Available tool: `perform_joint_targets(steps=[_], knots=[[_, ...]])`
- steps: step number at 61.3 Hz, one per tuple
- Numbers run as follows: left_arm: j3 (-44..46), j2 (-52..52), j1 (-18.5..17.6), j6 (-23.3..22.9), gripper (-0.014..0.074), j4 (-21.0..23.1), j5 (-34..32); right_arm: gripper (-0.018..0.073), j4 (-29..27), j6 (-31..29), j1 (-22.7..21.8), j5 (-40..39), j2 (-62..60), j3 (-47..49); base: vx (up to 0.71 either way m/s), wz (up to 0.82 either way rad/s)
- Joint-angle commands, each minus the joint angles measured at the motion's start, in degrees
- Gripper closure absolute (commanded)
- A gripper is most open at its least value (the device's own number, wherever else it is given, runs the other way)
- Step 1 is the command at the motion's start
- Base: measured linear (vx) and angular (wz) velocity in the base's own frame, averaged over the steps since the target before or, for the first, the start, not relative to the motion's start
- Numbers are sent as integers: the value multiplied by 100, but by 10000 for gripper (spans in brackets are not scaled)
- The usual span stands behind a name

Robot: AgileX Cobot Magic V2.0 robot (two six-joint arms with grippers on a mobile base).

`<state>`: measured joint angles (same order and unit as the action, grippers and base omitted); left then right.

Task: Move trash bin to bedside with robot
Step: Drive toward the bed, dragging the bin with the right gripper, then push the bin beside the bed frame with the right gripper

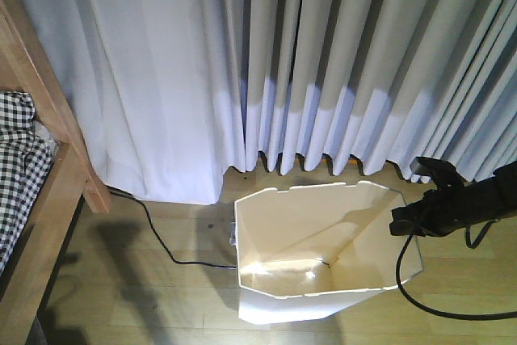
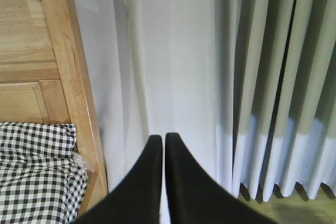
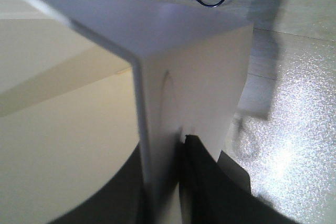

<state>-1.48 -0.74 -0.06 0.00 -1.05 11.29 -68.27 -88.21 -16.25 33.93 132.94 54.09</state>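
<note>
The bin (image 1: pixel 279 313) stands upright on the wooden floor (image 1: pixel 145 296) to the right of the bed (image 1: pixel 60 151), well apart from its frame and close to the curtain (image 1: pixel 161 78) that hangs past the bed's corner post. A black cable (image 1: pixel 161 238) lies on the boards between the bed and the bin.

The right gripper (image 1: pixel 404 222) grips the bin's rim on the side farthest from the bed. Seen from its wrist, the thin white wall sits pinched between the two black fingers. The left gripper (image 2: pixel 163 148) hangs just right of the bed's post, fingers pressed together on nothing.

To my eye the grab is made and the haul toward the bed is the step in hand, with the gap yet to be covered. The next move calls for sliding the bin sideways toward the bed, holding the thin plastic firmly, keeping the bin level and minding that cable.
</note>
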Motion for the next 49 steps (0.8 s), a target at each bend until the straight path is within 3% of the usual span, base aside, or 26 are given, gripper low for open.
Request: perform_joint_targets(steps=[1,49], knots=[[-108,-81,-13,0,603,23,-391,564,-355,13,-24,1230,-393,70,0,0],[-108,-81,-13,0,603,23,-391,564,-395,13,-24,1236,-393,70,0,0]])
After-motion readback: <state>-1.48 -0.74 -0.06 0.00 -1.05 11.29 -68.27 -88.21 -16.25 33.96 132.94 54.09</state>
